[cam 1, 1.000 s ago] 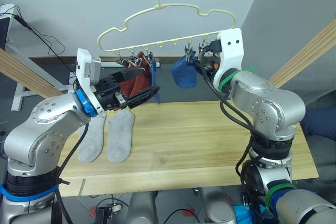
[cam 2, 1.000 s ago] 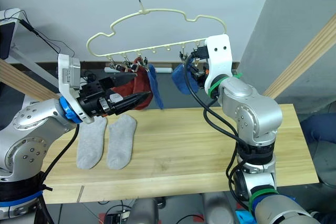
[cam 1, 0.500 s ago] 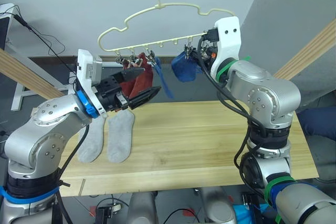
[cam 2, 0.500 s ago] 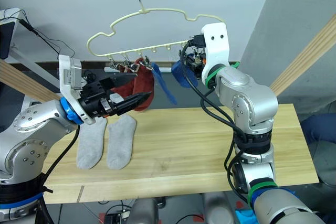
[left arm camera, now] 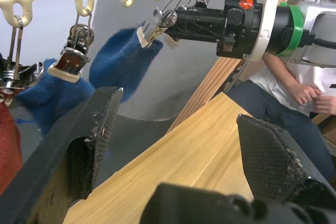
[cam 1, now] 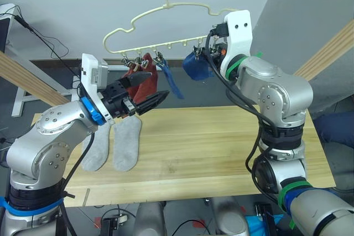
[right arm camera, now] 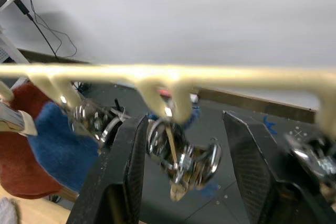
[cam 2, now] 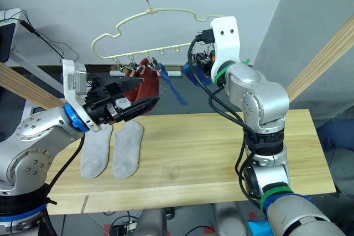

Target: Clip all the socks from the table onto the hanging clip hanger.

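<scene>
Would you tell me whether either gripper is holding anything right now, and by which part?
Nothing is held. The left gripper is open and empty, and the right gripper is open around a metal clip of the clip hanger.

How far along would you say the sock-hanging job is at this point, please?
Rust red socks and two blue socks hang on the clip hanger. The right gripper sits open at a clip; the left gripper is open too. Two grey socks remain on the table.
</scene>
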